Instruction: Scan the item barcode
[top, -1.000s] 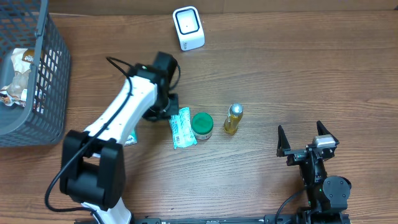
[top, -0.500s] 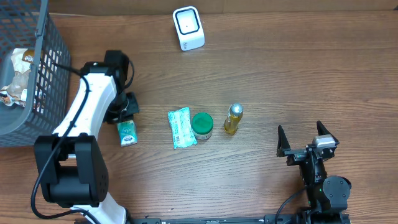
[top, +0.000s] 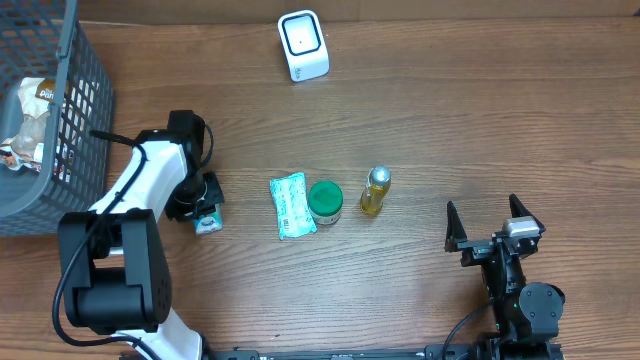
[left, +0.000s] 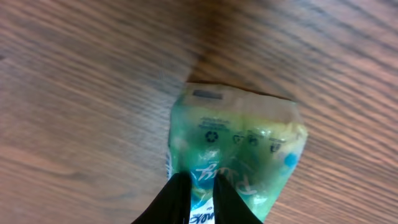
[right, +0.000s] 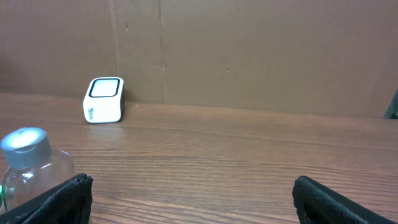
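Note:
A small green packet (top: 209, 224) lies on the table at the left, and my left gripper (top: 201, 207) stands right over it. In the left wrist view the packet (left: 239, 146) fills the middle, and my left gripper (left: 202, 194) is slightly open over its near end, with the two black fingertips (left: 176, 198) not yet gripping the wrapper. The white scanner (top: 303, 45) stands at the back centre, also seen from the right wrist (right: 104, 99). My right gripper (top: 487, 224) rests open at the front right, holding nothing (right: 193, 190).
A larger green pouch (top: 291, 205), a green-lidded jar (top: 325, 201) and a small yellow bottle (top: 375, 190) sit in a row mid-table. The bottle's cap (right: 25, 140) shows at the right wrist view's left edge. A grey wire basket (top: 85, 120) holding packets stands at the far left.
My left arm swung left, away from the row of items, and came down over the small green packet, not yet closing on it. The right arm has not moved.

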